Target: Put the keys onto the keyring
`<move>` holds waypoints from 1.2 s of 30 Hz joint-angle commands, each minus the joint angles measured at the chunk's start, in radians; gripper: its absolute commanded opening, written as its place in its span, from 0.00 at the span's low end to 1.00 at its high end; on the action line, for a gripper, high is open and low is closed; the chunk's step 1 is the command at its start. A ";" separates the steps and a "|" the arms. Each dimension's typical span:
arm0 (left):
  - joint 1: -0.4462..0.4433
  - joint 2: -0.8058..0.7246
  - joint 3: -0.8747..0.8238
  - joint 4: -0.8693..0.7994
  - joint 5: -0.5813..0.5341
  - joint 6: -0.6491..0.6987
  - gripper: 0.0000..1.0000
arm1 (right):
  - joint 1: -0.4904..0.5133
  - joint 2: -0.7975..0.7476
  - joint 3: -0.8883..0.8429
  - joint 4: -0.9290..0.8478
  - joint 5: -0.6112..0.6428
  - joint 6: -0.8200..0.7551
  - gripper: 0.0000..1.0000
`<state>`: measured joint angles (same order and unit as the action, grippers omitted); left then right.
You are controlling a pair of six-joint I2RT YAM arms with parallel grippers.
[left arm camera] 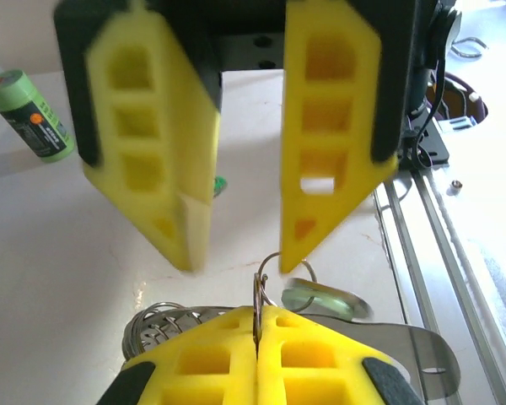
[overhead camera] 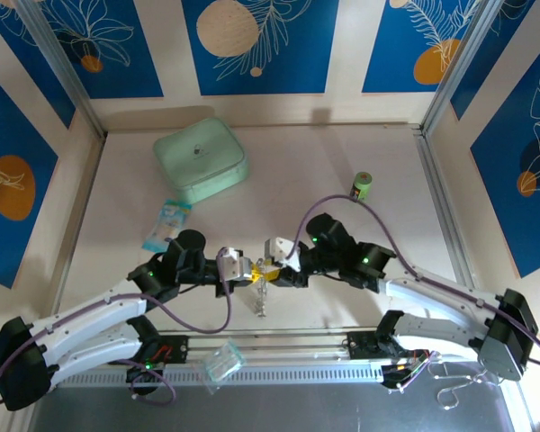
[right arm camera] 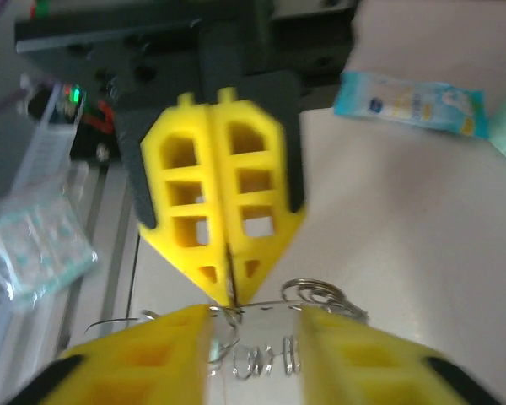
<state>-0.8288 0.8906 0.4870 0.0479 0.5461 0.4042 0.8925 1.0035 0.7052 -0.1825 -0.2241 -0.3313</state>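
left hand clamped on thin wire keyring | right hand spread, yellow lattice fingers apart | table pale, smooth

A mint-green box sits on the desk. A green can stands well to its right. A blue packet lies just in front of it. Farther in front, the left pincer and right pincer meet, with the silvery keyring at their tips.

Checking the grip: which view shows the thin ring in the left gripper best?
Left wrist: the thin ring rises sharp from the shut tips of the left gripper. Right wrist blurs it; top external leaves it too small to tell.
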 commanded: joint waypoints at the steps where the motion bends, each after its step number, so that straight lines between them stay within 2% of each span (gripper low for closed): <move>1: -0.001 -0.040 -0.054 0.168 0.011 -0.047 0.00 | -0.030 -0.090 -0.097 0.168 -0.064 0.209 0.42; 3: -0.002 -0.045 -0.081 0.226 -0.004 -0.064 0.00 | -0.028 -0.121 -0.138 0.189 -0.039 0.302 0.42; 9: 0.000 -0.039 -0.097 0.256 -0.018 -0.061 0.00 | -0.003 -0.135 -0.183 0.235 -0.005 0.493 0.39; 13: -0.002 -0.042 -0.104 0.268 -0.035 -0.059 0.00 | -0.004 -0.105 -0.133 0.175 0.022 0.664 0.34; 21: 0.000 -0.042 -0.116 0.299 -0.066 -0.074 0.00 | 0.006 -0.084 -0.051 0.040 0.054 0.936 0.33; 27: -0.001 -0.036 -0.117 0.304 -0.061 -0.076 0.00 | 0.038 -0.013 0.031 -0.066 0.062 0.946 0.28; 30: -0.001 -0.038 -0.117 0.302 -0.058 -0.074 0.00 | 0.049 0.019 0.056 -0.079 0.058 0.938 0.22; 36: -0.001 -0.044 -0.119 0.295 -0.060 -0.073 0.00 | 0.049 0.002 0.053 -0.084 0.079 0.936 0.18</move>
<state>-0.8288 0.8627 0.3771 0.2996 0.4812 0.3450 0.9352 1.0241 0.7376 -0.2340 -0.1593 0.5961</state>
